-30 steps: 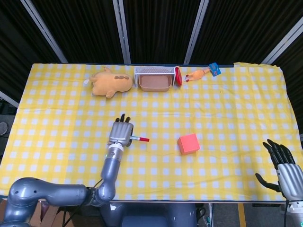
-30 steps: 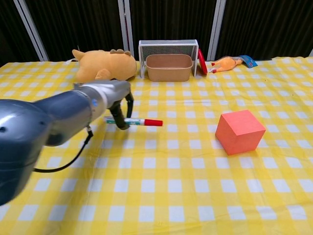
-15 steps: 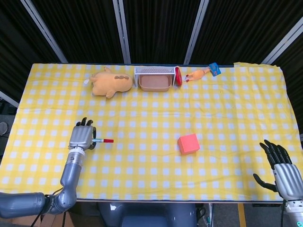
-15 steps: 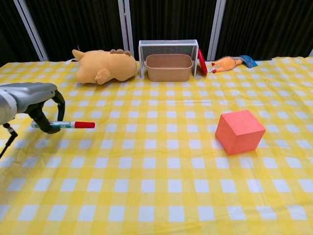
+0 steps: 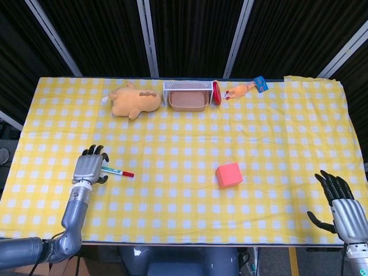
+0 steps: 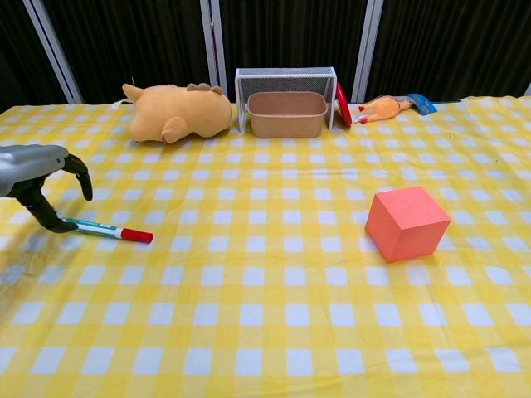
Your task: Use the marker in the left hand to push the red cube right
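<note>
The red cube (image 5: 229,175) (image 6: 406,222) sits on the yellow checked cloth, right of centre. The red-capped marker (image 5: 118,171) (image 6: 108,230) lies flat on the cloth far to its left, cap pointing toward the cube. My left hand (image 5: 89,167) (image 6: 37,176) is at the marker's tail. One fingertip (image 6: 56,224) touches the tail end and the other fingers are lifted and spread. A wide stretch of cloth separates marker and cube. My right hand (image 5: 343,206) hovers at the near right corner with its fingers apart and nothing in it, seen only in the head view.
Along the far edge lie a tan plush toy (image 5: 135,101) (image 6: 176,111), a wire rack with a brown basket (image 5: 188,100) (image 6: 286,112) and a red lid, and a rubber chicken (image 5: 244,89) (image 6: 390,106).
The left hand has drawn back far to the left, away from the cube. The marker, gripped level before, now lies tilted on the cloth with the fingers spread off it.
</note>
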{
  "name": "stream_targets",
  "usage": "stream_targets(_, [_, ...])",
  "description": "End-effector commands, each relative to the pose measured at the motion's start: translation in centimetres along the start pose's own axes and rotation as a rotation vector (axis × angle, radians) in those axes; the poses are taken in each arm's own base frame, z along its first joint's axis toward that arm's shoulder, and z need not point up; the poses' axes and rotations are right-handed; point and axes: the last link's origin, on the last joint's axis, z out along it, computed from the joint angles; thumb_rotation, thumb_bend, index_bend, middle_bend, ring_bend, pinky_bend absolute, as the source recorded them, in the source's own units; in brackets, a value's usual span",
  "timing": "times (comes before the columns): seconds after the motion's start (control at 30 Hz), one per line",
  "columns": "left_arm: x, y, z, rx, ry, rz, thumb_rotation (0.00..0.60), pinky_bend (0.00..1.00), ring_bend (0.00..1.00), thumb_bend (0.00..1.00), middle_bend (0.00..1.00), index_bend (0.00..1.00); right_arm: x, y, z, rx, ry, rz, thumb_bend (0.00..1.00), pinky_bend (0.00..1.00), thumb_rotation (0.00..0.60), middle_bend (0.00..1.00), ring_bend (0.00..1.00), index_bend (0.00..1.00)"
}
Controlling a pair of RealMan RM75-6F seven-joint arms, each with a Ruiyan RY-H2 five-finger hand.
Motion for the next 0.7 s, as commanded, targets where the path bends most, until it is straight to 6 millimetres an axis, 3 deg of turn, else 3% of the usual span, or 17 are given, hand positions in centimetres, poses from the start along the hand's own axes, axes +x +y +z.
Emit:
stream_targets(0.03, [0.3,-0.8,-0.4,0.0,0.021,-0.011,0.6,0.12,0.02,0.29,0.05,0.25,0.0,0.0,0.0,0.001,0.0,-0.001,0.32,0.0,0.6,0.0,0.0,0.0])
stream_targets(0.17, [0.7,-2.2,-1.8,-0.017,0.07,-0.056,0.6,0.1,0.01,0.25,0.02,0.14,0.0,0.0,0.0,0.004,-0.004,-0.005,0.32,0.0,0.6,0.0,0.0,0.0])
stream_targets(0.37, [0.6,-5.7,-5.8,-0.071,0.163,-0.068,0.6,0.08,0.0,0.18,0.0,0.02,-0.3,0.0,-0.1,0.022,-0.031,-0.044,0.32,0.0,0.6,0.0,0.0,0.0])
stream_targets(0.6, [0.2,-9.6,-10.5,-0.116,0.227,-0.09,0.6,0.05,0.0,0.14,0.0,0.0,-0.6,-0.4,-0.1,0.047,-0.024,-0.076,0.32,0.0,0.6,0.0,0.0,0.0])
stream_targets(0.7, [0.3,-10.4,-11.6,-0.117,0.232,-0.101,0.6,0.05,0.0,0.13,0.0,0.0,-0.8,-0.5,0.0,0.055,-0.022,-0.094,0.32,0.0,0.6,0.0,0.0,0.0])
